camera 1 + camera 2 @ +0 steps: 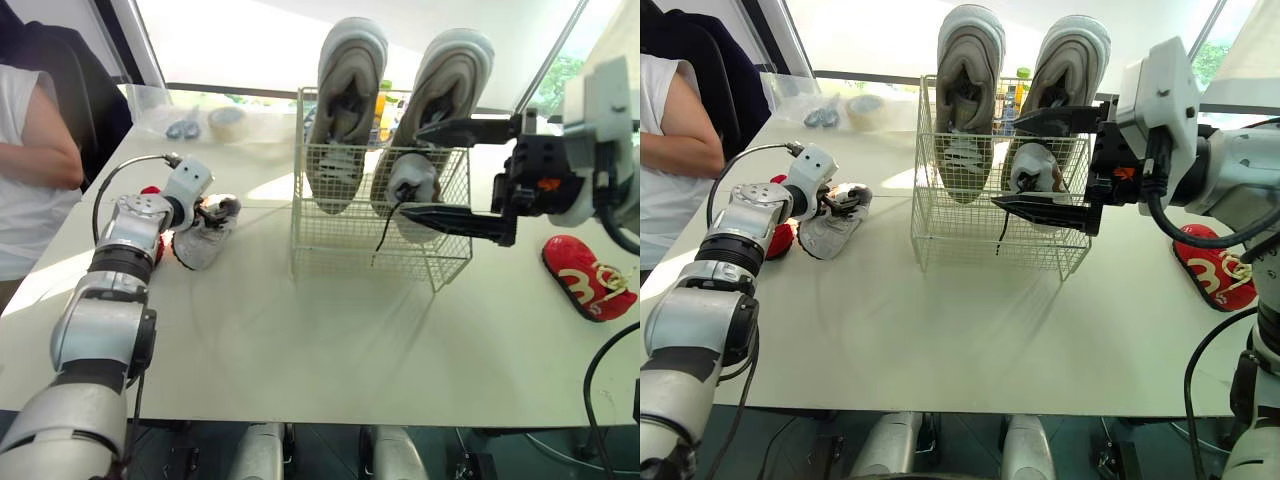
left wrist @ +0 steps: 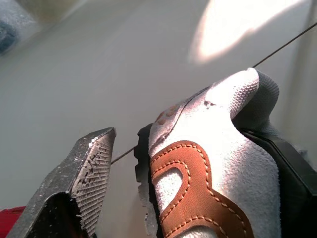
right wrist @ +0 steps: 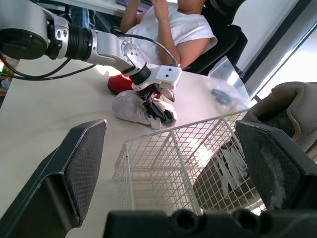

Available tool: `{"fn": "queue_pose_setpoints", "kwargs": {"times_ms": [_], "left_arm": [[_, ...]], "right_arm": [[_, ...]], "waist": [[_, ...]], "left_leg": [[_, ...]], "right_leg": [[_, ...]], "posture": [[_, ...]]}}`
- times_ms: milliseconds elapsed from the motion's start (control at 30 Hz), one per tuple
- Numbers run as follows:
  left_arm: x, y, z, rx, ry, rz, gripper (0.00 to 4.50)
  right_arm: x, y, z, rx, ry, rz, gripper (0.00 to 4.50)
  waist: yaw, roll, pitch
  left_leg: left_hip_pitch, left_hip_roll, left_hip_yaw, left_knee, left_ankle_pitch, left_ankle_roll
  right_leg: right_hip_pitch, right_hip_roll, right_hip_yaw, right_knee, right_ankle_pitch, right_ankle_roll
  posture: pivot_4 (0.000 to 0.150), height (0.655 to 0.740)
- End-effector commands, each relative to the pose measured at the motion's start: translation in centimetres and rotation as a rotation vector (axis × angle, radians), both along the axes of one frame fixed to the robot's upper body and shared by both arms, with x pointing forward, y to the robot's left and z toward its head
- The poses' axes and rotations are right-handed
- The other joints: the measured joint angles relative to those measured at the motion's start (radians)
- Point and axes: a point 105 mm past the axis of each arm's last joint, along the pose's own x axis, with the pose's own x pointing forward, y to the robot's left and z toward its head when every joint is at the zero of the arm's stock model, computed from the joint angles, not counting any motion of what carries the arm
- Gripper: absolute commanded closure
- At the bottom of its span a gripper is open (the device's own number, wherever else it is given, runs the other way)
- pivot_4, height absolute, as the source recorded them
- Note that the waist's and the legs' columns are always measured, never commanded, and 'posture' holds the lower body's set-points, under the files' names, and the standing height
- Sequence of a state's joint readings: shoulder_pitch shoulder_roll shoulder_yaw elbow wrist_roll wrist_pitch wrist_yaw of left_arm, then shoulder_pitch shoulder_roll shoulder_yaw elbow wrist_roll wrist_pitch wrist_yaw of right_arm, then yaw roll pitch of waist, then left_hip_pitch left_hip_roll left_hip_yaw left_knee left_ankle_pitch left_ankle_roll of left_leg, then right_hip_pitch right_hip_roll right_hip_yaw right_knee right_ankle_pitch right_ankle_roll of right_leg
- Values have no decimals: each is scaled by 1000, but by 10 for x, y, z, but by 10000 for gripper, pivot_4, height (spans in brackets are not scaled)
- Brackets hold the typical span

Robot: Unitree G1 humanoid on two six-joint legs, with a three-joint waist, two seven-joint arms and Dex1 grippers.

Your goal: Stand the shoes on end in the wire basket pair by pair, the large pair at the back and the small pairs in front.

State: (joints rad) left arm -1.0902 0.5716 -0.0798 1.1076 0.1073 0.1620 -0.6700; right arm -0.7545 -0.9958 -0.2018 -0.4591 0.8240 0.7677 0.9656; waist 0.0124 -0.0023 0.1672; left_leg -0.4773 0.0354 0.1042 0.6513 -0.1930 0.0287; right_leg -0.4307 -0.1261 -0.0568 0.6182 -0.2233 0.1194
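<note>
Left eye view: your left hand (image 1: 214,213) is down on a grey shoe (image 1: 200,245) that lies on its side on the desk (image 1: 300,340). A red shoe (image 1: 781,241) lies just behind that hand's wrist. The basket (image 1: 330,235) stands apart from the left hand, off toward your right arm. Your right hand (image 1: 410,170) is at the basket's front right corner, released, its fingers (image 1: 455,218) spread wide one above the other and gripping nothing. Two big shoes (image 1: 350,100) stand on end side by side at the back of the basket, rising well above its rim. A small shoe (image 1: 416,182) stands in front of the one nearer the right hand and appears between that hand's fingers; you cannot tell whether they touch it. A second red shoe (image 1: 588,277) lies on the desk on the right hand's outer side, well apart from the basket. A person (image 1: 35,150) sits at the desk edge beyond the left hand.

Left wrist view: the grey shoe, trimmed in orange-brown stitching, sits between the left hand's fingers. One pad (image 2: 91,168) stands a sliver off the sole while the other finger lies against the shoe's far side, so the hand straddles it unclenched.

Right wrist view: the right hand's fingers stand far apart with the basket just ahead between them. One big shoe rises beside the outer finger. Beyond the basket, the left hand rests on the grey shoe.
</note>
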Motion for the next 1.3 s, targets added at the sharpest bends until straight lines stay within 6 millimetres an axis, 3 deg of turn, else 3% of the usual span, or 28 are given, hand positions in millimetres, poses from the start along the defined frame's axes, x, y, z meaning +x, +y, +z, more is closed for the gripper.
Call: {"fn": "queue_pose_setpoints", "kwargs": {"times_ms": [33,200,333,433,533,667,767,867,933,1000,1300], "left_arm": [[-6,3,-26,-45,93,35,20570],[-8,9,-28,-120,113,80,43010],[-6,16,-13,-180,70,111,44687],[0,-1,61,-332,-226,-36,44687],[-12,-18,129,-500,-536,-170,44687],[-38,-40,190,-710,-793,-260,44687],[-60,-57,218,-786,-948,-317,44687],[-79,-79,232,-850,-1056,-367,44687],[-91,-111,231,-809,-1159,-404,44687],[-97,-125,230,-812,-1228,-418,44687],[-105,-173,200,-764,-1364,-442,44687]], "right_arm": [[-4,0,9,-19,-69,-15,0],[-3,0,8,-23,-76,-25,0],[-2,-1,8,-24,-80,-30,0],[-2,-1,8,-29,-86,-36,0],[0,-1,8,-27,-84,-34,0],[2,-1,9,-27,-90,-33,0],[4,0,10,-26,-97,-30,0],[4,0,11,-27,-100,-28,0],[4,1,12,-27,-104,-25,0],[5,2,12,-27,-108,-25,0],[3,2,14,-32,-107,-24,0]], "waist": [[0,0,0],[2,0,0],[1,0,0],[0,-1,0],[2,-7,4],[-1,-9,5],[-1,-9,5],[0,-9,5],[1,-9,5],[5,-9,5],[1,-9,5]], "left_leg": [[0,0,0,0,0,0],[0,0,0,1,0,0],[0,0,0,1,0,0],[0,0,0,1,0,1],[-2,1,-1,1,0,0],[-2,3,-2,2,-1,1],[-1,0,0,2,-1,3],[0,-1,1,3,-1,2],[0,-1,0,3,-1,2],[1,-1,0,4,-1,2],[0,-1,0,9,-3,5]], "right_leg": [[0,0,0,0,0,0],[1,0,0,0,0,0],[1,0,0,0,0,1],[1,0,0,0,0,1],[-1,0,0,0,0,1],[0,-2,-1,-1,2,3],[1,-2,-1,-1,2,4],[2,-1,-1,1,3,4],[3,0,-1,1,3,5],[4,0,-1,0,3,5],[5,0,-1,0,2,4]], "posture": [[1500,7400],[1500,7400],[1500,7400],[1500,7400],[1500,7400],[1500,7400],[1500,7400],[1500,7400],[1500,7400],[1500,7400],[1500,7400]]}}
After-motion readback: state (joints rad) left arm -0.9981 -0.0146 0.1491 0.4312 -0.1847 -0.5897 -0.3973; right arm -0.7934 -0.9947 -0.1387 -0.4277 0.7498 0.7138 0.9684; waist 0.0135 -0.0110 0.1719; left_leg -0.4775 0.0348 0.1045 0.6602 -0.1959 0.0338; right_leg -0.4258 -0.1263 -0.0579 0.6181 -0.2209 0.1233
